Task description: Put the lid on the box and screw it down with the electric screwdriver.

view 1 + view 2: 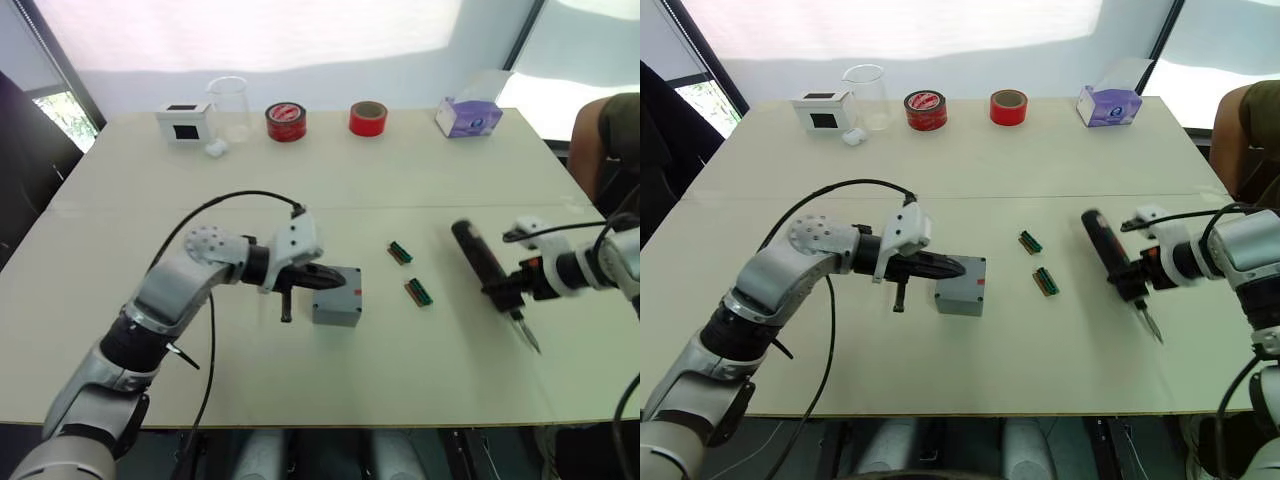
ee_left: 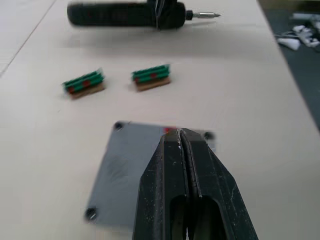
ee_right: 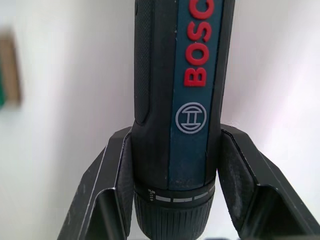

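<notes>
The left pincer point(image 1: 322, 277) has its two black fingers pressed together, empty, with the tips over the top of the lid point(image 2: 125, 170). The lid already lies on the box point(image 1: 337, 305), directly beneath those fingertips, its corner screw holes showing. Whether the tips touch the plate cannot be told.

Well off to that pincer's far side, past two small green strips point(image 1: 410, 272), the right pincer point(image 1: 507, 294) pinches the electric screwdriver point(image 1: 485, 268) low on its barrel near the collar, held over the worktop point(image 1: 420, 170) with its bit pointing toward the robot.

The lid looks thin, stiff, light and smooth, so it would likely slide under a sideways nudge; pressing flat on its middle should steady it. The screwdriver is rigid and probably top-heavy, and the grip near the collar suits aiming.
</notes>
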